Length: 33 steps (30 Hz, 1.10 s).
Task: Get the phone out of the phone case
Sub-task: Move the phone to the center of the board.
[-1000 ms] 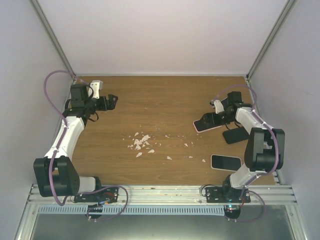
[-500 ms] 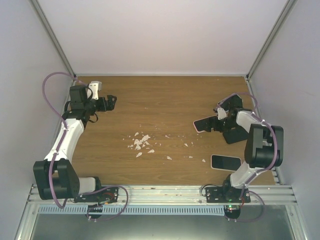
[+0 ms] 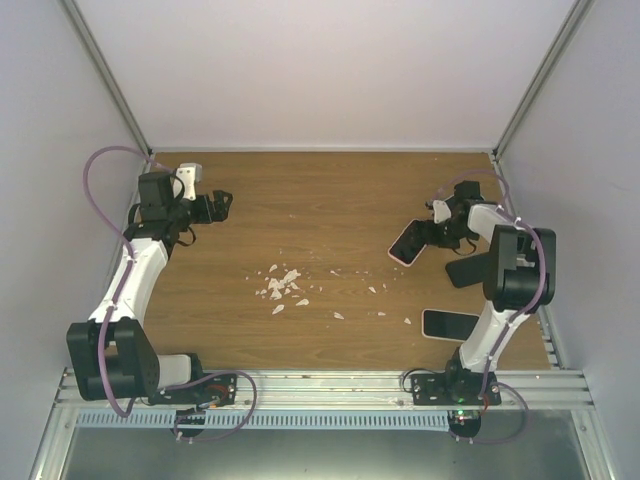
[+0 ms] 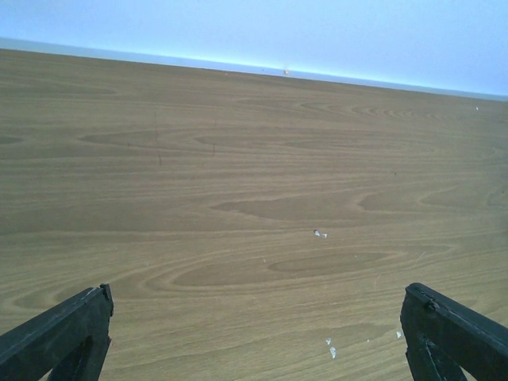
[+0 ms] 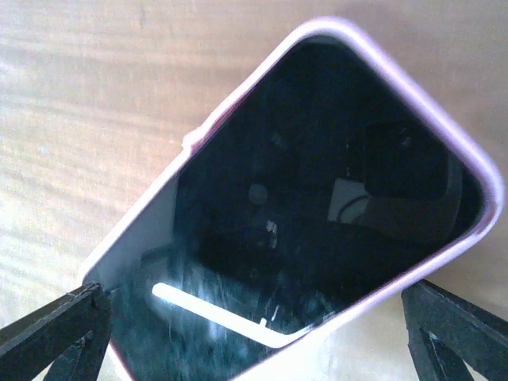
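Phone [image 3: 405, 244] in pink case [image 5: 486, 202], screen up, on surface toward 3 o'clock; long axis roughly 1-to-7 o'clock in top view. Right pincer [image 3: 438, 226] just beside its 1 o'clock end, spread wide, gripping nothing. Left pincer [image 3: 218, 205] likewise wide and empty, well apart toward 9 o'clock. Right arm nearer. Black slab [image 3: 470, 268] and second phone [image 3: 450, 323] near, toward 5 o'clock. Crumbs [image 3: 282, 284] mid-surface, out of way.

The left arm extends along the left edge of the tabletop [image 3: 330, 200] toward its far-left corner. The left hand [image 3: 223, 204] points right, jaws fully spread and empty. The right arm stands folded near the right edge. The right hand [image 3: 428, 232] appears angled down and leftward, jaws fully spread.
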Motion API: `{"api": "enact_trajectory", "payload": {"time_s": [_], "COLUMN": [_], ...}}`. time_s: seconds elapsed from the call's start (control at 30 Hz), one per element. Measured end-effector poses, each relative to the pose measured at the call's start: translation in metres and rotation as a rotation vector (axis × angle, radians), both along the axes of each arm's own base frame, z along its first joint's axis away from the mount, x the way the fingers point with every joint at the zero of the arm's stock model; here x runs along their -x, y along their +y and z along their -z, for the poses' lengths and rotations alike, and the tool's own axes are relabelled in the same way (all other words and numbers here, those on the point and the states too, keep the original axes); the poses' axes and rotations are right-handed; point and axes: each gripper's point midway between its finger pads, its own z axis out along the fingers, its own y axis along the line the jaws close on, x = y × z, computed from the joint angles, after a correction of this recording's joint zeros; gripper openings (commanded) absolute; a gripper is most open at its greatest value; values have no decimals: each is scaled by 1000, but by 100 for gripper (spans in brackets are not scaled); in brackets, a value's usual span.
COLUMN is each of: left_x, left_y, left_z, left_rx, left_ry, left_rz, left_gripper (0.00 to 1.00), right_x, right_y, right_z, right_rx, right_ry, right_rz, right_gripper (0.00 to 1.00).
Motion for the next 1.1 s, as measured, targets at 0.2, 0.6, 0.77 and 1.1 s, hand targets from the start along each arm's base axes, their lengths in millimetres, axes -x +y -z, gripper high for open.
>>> {"api": "enact_trajectory", "payload": {"time_s": [0.2,0.6,0.77,1.1], "left_x": [-3,-4,-4,-3], "left_y": [0,1,2,-2], "left_z": [8,7,7,6], "left_rx": [6,4,4,9], "left_ry": [24,21,21,17], "left_rz": [-3,-3,-6,20], "left_gripper": [99,99,99,99], "right_x": [-38,-57,-50,-20], "right_y": [15,107,130,132], "right_z": [0,3,4,7], "right_rx": [22,60,88,165], "right_ry": [-68,-189,-224,-270], "right_rz": [-56,-355,-460,-681], "right_gripper": [100,100,100,100]}}
